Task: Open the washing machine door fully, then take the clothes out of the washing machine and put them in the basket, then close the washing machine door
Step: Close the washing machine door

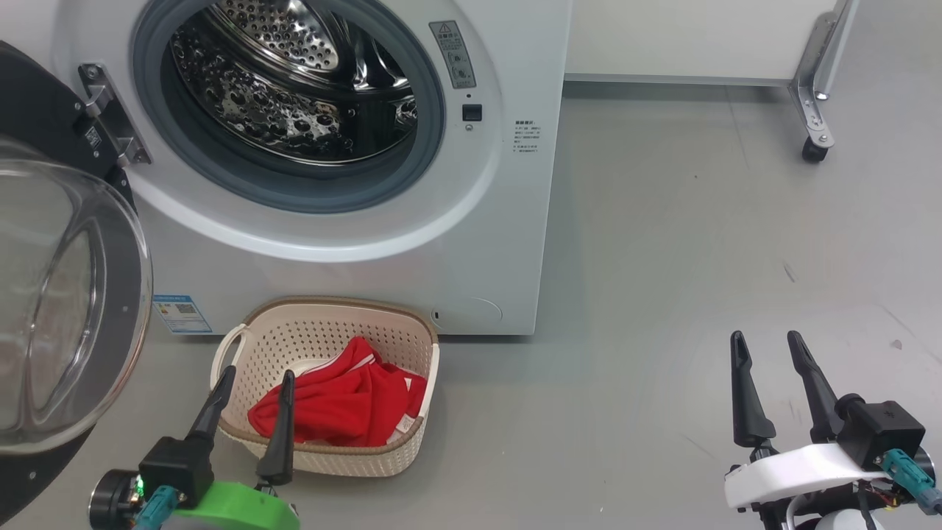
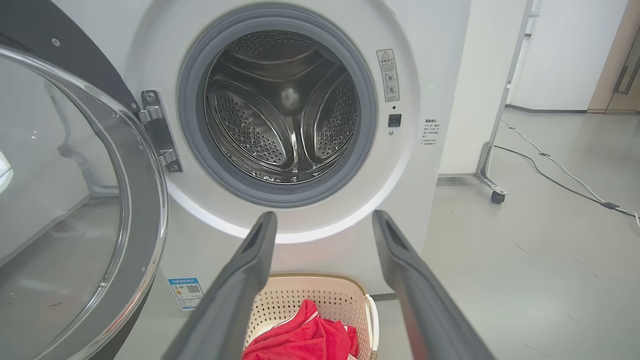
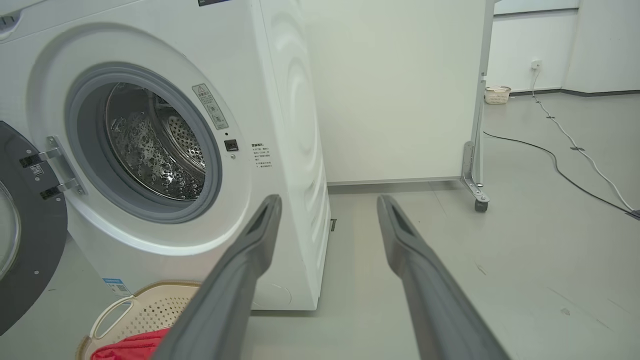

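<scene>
Floor (image 1: 662,258): smooth grey, with light scuffs and a few dark marks, running back to pale walls. A white panel (image 1: 684,37) on a metal leg with a castor (image 1: 813,151) stands just right of the washing machine (image 1: 471,243). In the right wrist view, cables (image 3: 565,170) trail across the floor towards a wall socket (image 3: 536,64), and a second small basket (image 3: 497,94) sits at the far wall.

The washing machine stands on the floor. Its grey seal (image 1: 294,195) and perforated steel drum (image 1: 294,88) are exposed. The washing machine door (image 1: 66,309) is swung wide on its hinge (image 1: 110,110) at the machine's left side, with the glass bowl facing outward. A blue label (image 1: 180,313) is fixed low at the front's left corner.

The basket (image 1: 338,302) rests on the floor just in front of the machine's lower front edge, beneath the opening. Whether it touches the machine cannot be told. The clothes (image 1: 346,405), red with white trim, lie bunched inside the basket toward its near right corner.

The left gripper (image 1: 257,374) hangs over the basket's near left edge with its fingers spread apart, gripping nothing. One fingertip overlaps the red fabric in the head view, and contact cannot be confirmed. The right gripper (image 1: 765,338) is over bare floor well to the right of the machine, fingers likewise apart, gripping nothing.
</scene>
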{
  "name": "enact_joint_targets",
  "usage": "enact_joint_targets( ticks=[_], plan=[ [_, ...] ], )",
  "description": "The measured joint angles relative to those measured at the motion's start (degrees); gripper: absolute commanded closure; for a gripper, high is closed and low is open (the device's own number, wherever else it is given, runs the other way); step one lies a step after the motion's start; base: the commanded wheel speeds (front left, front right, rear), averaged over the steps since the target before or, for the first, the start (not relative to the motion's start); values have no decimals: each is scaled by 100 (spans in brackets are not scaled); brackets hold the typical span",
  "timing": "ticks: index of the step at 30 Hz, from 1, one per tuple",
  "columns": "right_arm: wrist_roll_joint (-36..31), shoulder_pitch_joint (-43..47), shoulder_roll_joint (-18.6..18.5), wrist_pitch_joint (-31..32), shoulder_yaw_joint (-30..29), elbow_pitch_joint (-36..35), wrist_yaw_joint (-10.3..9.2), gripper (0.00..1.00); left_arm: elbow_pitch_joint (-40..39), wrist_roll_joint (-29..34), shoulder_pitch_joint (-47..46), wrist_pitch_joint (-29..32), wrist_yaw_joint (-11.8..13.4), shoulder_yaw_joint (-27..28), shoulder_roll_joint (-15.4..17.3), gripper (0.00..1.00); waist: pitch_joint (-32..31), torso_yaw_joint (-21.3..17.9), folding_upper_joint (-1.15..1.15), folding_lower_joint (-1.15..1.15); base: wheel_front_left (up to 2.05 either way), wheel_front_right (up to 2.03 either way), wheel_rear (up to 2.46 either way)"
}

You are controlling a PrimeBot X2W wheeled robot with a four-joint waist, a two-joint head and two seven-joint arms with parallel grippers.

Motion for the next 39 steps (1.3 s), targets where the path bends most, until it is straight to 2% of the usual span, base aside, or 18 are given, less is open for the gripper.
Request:
enact_joint_targets(
  ticks=[19, 39],
  plan=[
    [1, 0, 2, 0, 12, 7, -1, 0, -56, 125, 9, 0, 0, -7, 1, 0, 23, 2, 0, 0, -91, 91, 0],
    [34, -1, 3, -1, 13, 23, -19, 0, -91, 125, 23, 0, 1, 4, 1, 0, 17, -3, 0, 0, -17, 17, 0]
  ],
)
